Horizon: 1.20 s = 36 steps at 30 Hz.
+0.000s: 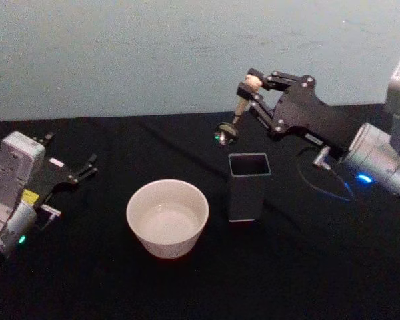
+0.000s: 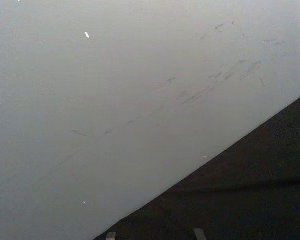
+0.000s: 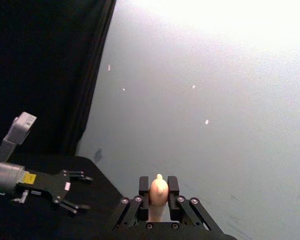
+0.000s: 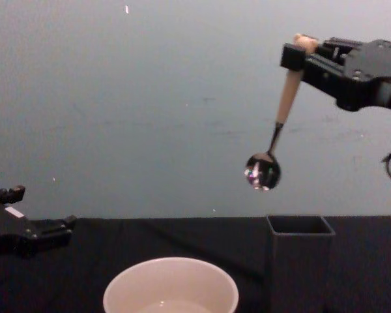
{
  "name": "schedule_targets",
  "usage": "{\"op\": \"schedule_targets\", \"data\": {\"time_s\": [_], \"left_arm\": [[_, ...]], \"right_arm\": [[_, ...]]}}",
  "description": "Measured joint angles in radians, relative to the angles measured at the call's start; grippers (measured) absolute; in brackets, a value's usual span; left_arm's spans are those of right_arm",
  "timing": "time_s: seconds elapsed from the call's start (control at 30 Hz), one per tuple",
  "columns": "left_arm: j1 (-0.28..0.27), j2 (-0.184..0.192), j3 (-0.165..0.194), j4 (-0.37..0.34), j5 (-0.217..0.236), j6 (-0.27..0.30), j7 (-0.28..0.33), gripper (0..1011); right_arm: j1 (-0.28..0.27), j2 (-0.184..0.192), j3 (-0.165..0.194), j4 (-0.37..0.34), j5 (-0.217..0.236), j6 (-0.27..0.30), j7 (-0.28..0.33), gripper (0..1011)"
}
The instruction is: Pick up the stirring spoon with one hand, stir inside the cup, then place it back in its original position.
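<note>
The right pincer (image 4: 298,53), upper right in the chest view, is clamped on the spoon (image 4: 284,107) just under its bear head. The bowl hangs clear above the grey holder (image 4: 300,261), ready to go down into it. The left pincer (image 1: 87,167) rests spread open at the left of the desk (image 1: 307,267).

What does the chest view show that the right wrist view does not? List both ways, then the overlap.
Chest view, not wrist: the stirring spoon with its shiny bowl hanging in the air, the cup and the dark holder below. Wrist view, not chest: the yellow label on the left arm. Both: the right pincer shut on the spoon's peach handle, and the black table.
</note>
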Motion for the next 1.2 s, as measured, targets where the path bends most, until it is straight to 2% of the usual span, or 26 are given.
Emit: {"op": "schedule_targets", "data": {"time_s": [0.27, 0.57, 0.77, 1.2], "left_arm": [[0.000, 0.000, 0.000, 0.000, 0.000, 0.000, 0.000, 1001], [0.000, 0.000, 0.000, 0.000, 0.000, 0.000, 0.000, 1001], [0.000, 0.000, 0.000, 0.000, 0.000, 0.000, 0.000, 1001], [0.000, 0.000, 0.000, 0.000, 0.000, 0.000, 0.000, 1001]], "right_arm": [[-0.051, 0.039, 0.039, -0.040, 0.007, 0.005, -0.012, 214], [-0.096, 0.064, 0.061, -0.061, 0.014, 0.023, -0.016, 214], [-0.107, 0.066, 0.061, -0.056, 0.012, 0.036, -0.018, 214], [-0.096, 0.049, 0.035, -0.017, -0.014, 0.061, -0.022, 214]]}}
